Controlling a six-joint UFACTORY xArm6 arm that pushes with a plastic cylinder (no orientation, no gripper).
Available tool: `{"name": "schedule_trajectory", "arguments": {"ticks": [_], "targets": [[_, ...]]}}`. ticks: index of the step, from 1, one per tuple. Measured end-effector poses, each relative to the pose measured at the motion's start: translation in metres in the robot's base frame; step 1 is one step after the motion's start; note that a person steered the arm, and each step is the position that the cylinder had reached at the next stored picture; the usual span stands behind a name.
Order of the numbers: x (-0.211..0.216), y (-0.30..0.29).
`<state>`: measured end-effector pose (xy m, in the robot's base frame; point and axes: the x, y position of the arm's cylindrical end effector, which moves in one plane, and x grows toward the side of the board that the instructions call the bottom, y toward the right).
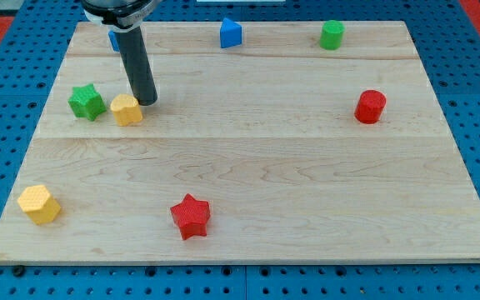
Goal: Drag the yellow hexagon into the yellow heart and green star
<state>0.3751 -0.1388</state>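
The yellow hexagon (39,204) lies near the board's bottom left corner. The yellow heart (127,109) sits at the upper left, with the green star (86,102) just to its left, a small gap between them. My tip (147,101) rests on the board just right of the yellow heart, close to it or touching. The rod rises from there toward the view's top. The tip is far from the yellow hexagon, which lies well below and to the left.
A red star (191,216) lies at the bottom middle. A red cylinder (371,107) is at the right. A blue block (231,33) and a green cylinder (332,35) sit along the top edge. A blue piece (113,37) peeks out behind the rod.
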Motion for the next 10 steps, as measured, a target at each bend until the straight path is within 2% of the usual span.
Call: {"name": "schedule_trajectory", "arguments": {"ticks": [1,2,3,4,5,6,7,10], "targets": [[0.026,0.014],[0.045,-0.022],[0.034,-0.025],[0.111,-0.007],[0.189,-0.02],[0.203,-0.109],[0.213,-0.147],[0.098,-0.145]]}}
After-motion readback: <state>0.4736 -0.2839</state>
